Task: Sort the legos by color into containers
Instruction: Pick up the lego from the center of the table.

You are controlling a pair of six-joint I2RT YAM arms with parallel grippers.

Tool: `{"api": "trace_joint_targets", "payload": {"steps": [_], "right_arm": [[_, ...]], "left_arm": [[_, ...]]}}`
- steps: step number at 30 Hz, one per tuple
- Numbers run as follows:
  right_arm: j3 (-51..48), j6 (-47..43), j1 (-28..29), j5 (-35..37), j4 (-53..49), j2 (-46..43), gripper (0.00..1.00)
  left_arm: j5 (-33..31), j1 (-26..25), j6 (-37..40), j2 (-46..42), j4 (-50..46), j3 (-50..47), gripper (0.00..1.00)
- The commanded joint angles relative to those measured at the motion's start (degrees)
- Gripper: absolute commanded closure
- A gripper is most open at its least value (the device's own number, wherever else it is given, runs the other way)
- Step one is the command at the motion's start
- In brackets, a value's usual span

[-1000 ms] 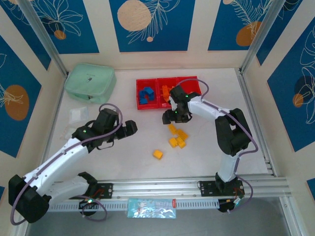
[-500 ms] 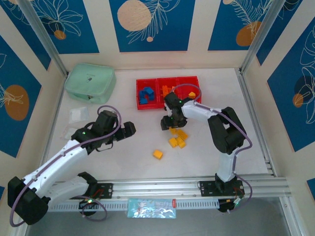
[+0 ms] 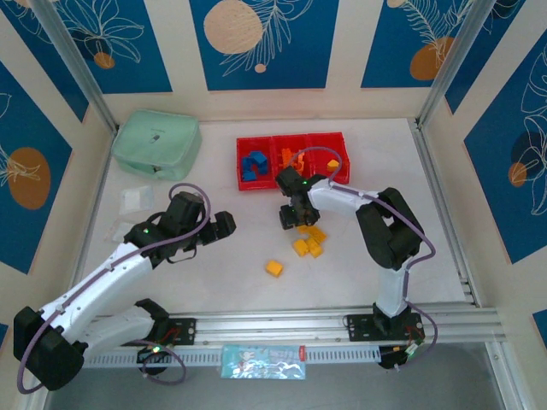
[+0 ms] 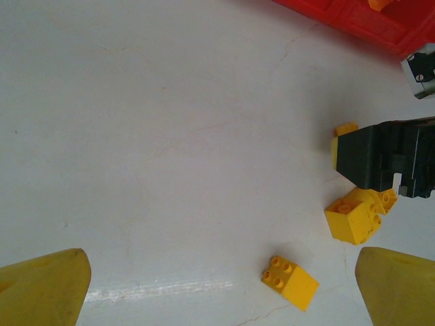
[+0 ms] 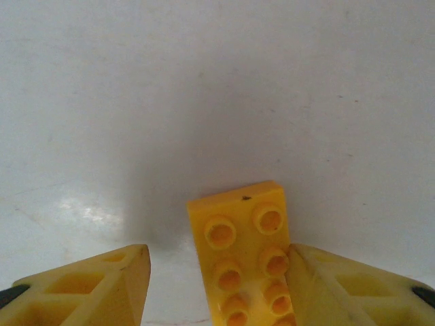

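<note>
So the right gripper (image 5: 216, 261) is down at the white table (image 5: 204, 81) with its yellow fingers (image 5: 88, 292) spread either side of a yellow studded plastic brick (image 5: 245, 251). The finger on the right of the wrist view sits against the brick's side and the other one has a clear gap, so the jaws are apart and not clamped. The brick lies flat, studs up, with its long side running in line with the fingers.

From the top camera that gripper hangs over the far-left end of a little cluster of yellow bricks (image 3: 308, 243), just in front of the bright red three-bin plastic tray (image 3: 256, 184). In the tray there are blue bricks (image 3: 253, 165) in the left bin, orange pieces (image 3: 291, 158) in the middle one and a single yellow block (image 3: 332, 165) in the right one. A lone yellow brick (image 3: 273, 268) sits on the table nearer the arm bases, apart from the cluster.

The left gripper (image 3: 227, 224) hangs over the table to the left of all that — its own camera shows both fingers wide apart above the white surface.

A mint-green soft zip pouch (image 3: 157, 143) is off in the far-left corner, well apart from the bricks.
</note>
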Motion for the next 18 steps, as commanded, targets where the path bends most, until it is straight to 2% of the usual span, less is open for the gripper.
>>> {"api": "trace_joint_targets", "payload": {"steps": [1,6,9,13,18], "right_arm": [[0.34,1.14,-0.54,1.66,-4.88,2.68,0.43],[0.33,0.67,-0.59,1.59,-4.36,2.68,0.43],[0.20,0.79,-0.94,1.44,-4.25,3.39,0.47],[-0.39,1.05,-1.50,1.63,-4.25,2.35,0.57],[-0.73,1.22,-3.16,-0.24,-3.61,0.36,0.74]], "left_arm": [[-1.20,-0.13,0.03,0.21,-1.22,-0.05,0.01],[-1.38,-0.04,0.20,0.16,-1.58,0.04,0.01],[-1.30,0.05,0.12,0.20,-1.36,0.04,0.01],[-1.14,0.14,0.27,0.47,-1.32,0.29,0.01],[-0.54,0.14,0.44,1.32,-0.89,1.13,0.01]]}}
